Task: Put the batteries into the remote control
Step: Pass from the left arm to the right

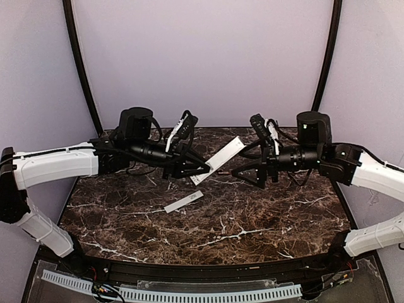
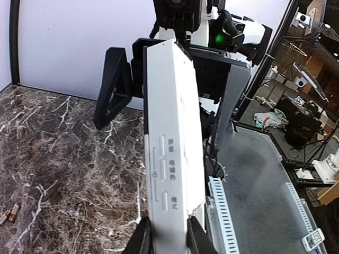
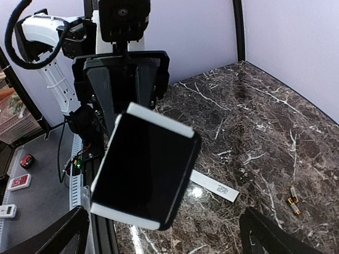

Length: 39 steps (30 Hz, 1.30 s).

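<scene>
Left pincer (image 2: 168, 241): clenched on one end of the remote control (image 1: 218, 159), holding it tilted above the worktop (image 1: 265, 221). With only that end gripped, the long body may pivot or slip if you swing the arm.

Right pincer (image 3: 163, 222): released, jaws wide to either side of the remote's dark end. If you close off-centre, you would knock it askew.

The left wrist view's bottom edge cuts off the slim white rectangular remote control (image 2: 172, 148) inside the left pincer (image 2: 169, 228). The small cylindrical batteries (image 3: 293, 201) on the marbled desk (image 3: 265, 132) are two in number.
</scene>
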Each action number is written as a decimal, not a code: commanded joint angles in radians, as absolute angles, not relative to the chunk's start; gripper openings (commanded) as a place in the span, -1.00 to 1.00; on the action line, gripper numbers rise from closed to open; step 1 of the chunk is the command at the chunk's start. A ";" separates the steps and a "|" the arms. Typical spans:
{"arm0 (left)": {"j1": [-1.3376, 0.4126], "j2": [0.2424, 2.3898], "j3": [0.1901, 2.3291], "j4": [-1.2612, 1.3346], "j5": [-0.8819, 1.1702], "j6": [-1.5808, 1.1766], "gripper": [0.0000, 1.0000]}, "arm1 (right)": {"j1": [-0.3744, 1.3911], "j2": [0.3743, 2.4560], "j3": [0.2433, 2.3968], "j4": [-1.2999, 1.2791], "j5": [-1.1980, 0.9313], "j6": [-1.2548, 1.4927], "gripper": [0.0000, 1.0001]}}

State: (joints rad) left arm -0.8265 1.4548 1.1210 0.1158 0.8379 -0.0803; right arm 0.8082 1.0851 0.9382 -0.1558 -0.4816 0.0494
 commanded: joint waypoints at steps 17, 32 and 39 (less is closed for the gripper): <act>-0.870 1.484 1.103 0.176 0.631 -0.005 -0.80 | 0.649 1.203 0.979 0.130 -0.812 0.452 0.19; -0.875 1.546 1.081 0.386 0.538 -0.186 -0.86 | 0.641 1.257 0.877 0.351 -0.791 0.576 0.00; -0.878 1.568 1.086 0.410 0.552 -0.226 -0.86 | 0.634 1.299 0.872 0.403 -0.812 0.594 -0.41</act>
State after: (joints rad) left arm -0.8730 1.5669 1.0710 0.3653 0.5568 -0.1902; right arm 0.6369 1.2869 0.8814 0.3225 -0.7818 0.5755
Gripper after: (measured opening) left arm 0.190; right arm 0.343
